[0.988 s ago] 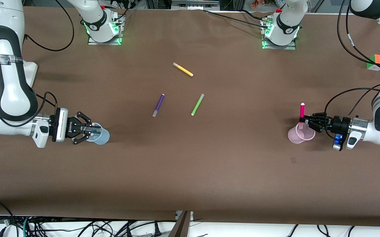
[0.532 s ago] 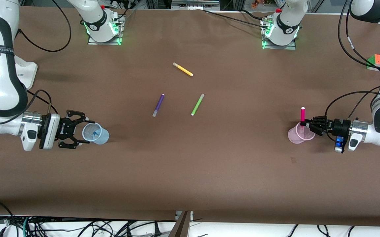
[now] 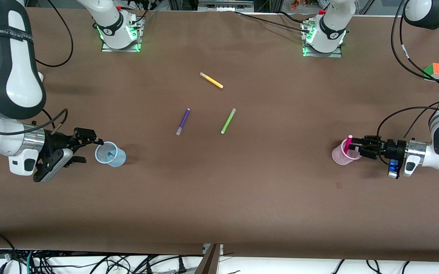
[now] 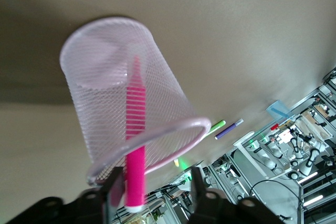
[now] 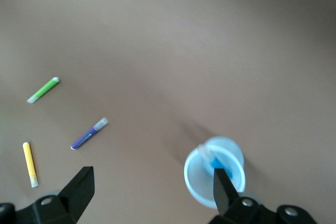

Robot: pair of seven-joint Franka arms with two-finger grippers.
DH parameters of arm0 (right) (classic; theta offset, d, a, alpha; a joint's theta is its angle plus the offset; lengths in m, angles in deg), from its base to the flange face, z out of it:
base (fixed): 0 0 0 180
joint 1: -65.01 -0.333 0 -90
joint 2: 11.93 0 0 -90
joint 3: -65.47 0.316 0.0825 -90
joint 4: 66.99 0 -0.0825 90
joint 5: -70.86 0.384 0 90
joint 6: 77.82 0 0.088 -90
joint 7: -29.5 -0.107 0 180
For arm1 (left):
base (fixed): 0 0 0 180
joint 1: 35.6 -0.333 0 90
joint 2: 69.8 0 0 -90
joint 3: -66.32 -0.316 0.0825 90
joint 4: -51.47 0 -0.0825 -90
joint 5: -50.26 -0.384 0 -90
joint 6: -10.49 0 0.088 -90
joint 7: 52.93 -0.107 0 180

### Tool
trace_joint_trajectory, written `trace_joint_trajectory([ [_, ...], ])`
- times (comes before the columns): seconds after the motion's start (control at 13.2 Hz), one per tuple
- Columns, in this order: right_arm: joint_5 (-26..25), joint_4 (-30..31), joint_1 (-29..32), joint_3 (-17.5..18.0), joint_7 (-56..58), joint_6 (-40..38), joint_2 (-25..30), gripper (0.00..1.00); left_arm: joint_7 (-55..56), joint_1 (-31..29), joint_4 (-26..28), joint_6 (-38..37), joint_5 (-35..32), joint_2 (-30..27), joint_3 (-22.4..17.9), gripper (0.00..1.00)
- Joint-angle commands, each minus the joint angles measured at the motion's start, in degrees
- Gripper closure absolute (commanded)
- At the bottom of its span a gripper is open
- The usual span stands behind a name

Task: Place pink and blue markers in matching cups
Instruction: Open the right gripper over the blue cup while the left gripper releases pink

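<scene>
The pale pink cup [image 3: 342, 156] stands at the left arm's end of the table. The pink marker [image 3: 347, 143] leans in it, top end over the rim. My left gripper [image 3: 356, 147] is open at the rim, beside the marker. In the left wrist view the cup [image 4: 105, 66] holds the marker [image 4: 135, 150], which lies close to one finger [image 4: 116, 188] of the open left gripper [image 4: 156, 184]. The light blue cup [image 3: 111, 154] holds the blue marker [image 3: 109, 154]. My right gripper [image 3: 89, 149] is open beside it; the right wrist view shows cup [image 5: 197, 182], marker [image 5: 209, 160] and right gripper [image 5: 152, 190].
A yellow marker [image 3: 211, 80], a purple marker [image 3: 183, 121] and a lime-green marker [image 3: 228, 120] lie mid-table, nearer the bases than the cups. A colour cube [image 3: 434, 71] sits at the table edge by the left arm. Cables hang below the table's front edge.
My right gripper opened and drew back from the blue cup, leaving the blue marker inside. My left gripper lowered the pink marker into the pink cup and opened; the marker now leans.
</scene>
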Motion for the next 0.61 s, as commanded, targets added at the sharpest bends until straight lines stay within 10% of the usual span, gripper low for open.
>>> trace_joint_trajectory([
  [0.0, -7.0, -6.0, -1.1, 0.0, -15.6, -7.4, -0.1, 0.0, -1.7, -0.2, -1.6, -0.5, 0.8, 0.8, -0.1, 0.0],
  [0.53, -20.8, -8.5, -3.8, -0.3, -36.2, -20.2, 4.7, 0.0, 9.0, 2.2, -15.1, -8.6, -4.8, -1.9, 1.0, 0.0],
])
